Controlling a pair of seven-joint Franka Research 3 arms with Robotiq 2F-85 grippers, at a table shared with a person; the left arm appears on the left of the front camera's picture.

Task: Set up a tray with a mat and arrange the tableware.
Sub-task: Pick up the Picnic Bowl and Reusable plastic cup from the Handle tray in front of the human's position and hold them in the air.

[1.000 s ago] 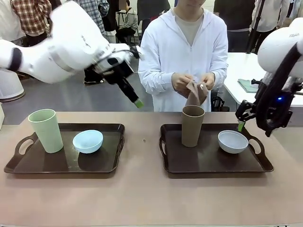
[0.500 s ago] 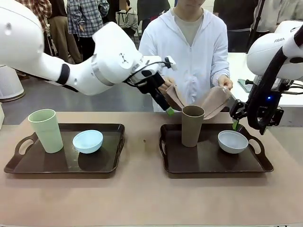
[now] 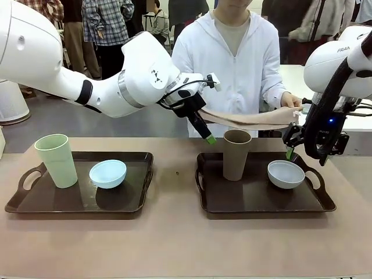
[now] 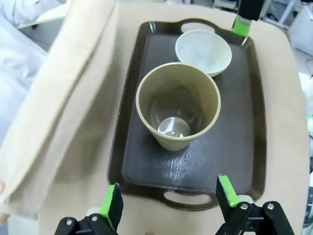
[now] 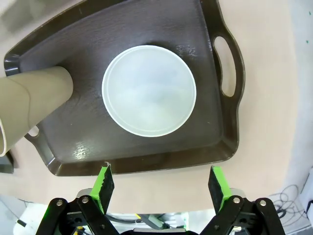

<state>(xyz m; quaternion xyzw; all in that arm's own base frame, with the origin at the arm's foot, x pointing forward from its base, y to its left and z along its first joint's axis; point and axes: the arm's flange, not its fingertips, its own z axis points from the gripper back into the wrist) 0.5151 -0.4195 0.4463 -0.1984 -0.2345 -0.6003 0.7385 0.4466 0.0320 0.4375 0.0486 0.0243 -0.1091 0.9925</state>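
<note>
person (image 3: pixel 229 64): white hoodie, far side | table (image 3: pixel 174 244): tan | bystanders (image 3: pixel 104 20): behind

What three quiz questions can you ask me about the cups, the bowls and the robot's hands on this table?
1. True or false: the brown tumbler and the whitish bowl stand on the same tray.
2. Pick one: what is the person holding out? A) a beige mat B) a spoon C) a lid
3. Fill the gap: the robot's left hand and right hand are both ____ (open or shut).

Key: 1 true; 2 A; 3 open.
</note>
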